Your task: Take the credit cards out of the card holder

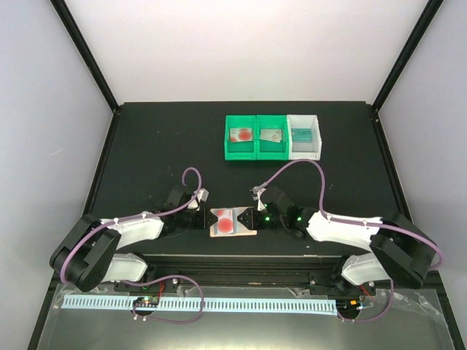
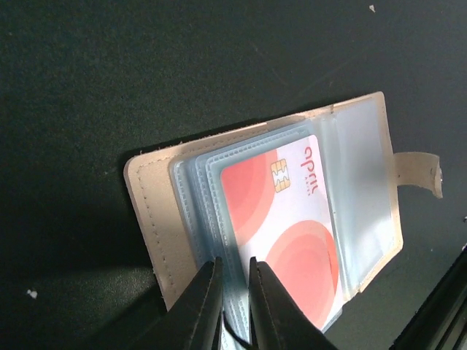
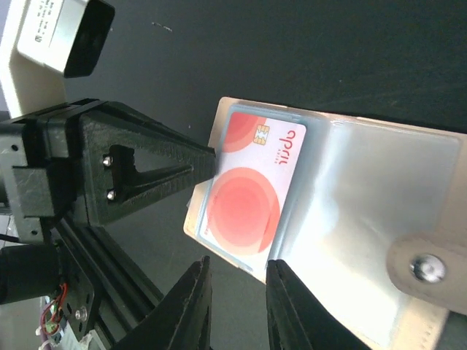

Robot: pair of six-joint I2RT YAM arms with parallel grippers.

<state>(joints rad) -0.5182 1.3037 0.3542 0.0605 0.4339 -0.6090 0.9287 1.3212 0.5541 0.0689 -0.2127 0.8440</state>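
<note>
The peach card holder (image 1: 233, 222) lies open on the black table between both grippers. A pale credit card with red blotches (image 2: 284, 219) sits in its top pale blue pocket. My left gripper (image 2: 235, 281) is slightly open over the edge of the stacked pocket panels, beside the peach cover (image 2: 157, 211). In the right wrist view the same card (image 3: 252, 197) shows in the holder (image 3: 365, 219). My right gripper (image 3: 239, 292) is narrowly open at the holder's near edge, with the holder's edge and table between its fingers. Its right finger (image 3: 288, 306) lies against the holder's edge.
Two green bins (image 1: 240, 146) (image 1: 271, 148) and a white bin (image 1: 304, 149) stand in a row at the back. Each holds a card: red-blotched (image 1: 241, 135), silver-grey (image 1: 271, 135), teal (image 1: 304, 134). The holder's snap tab (image 3: 427, 266) points toward the right arm.
</note>
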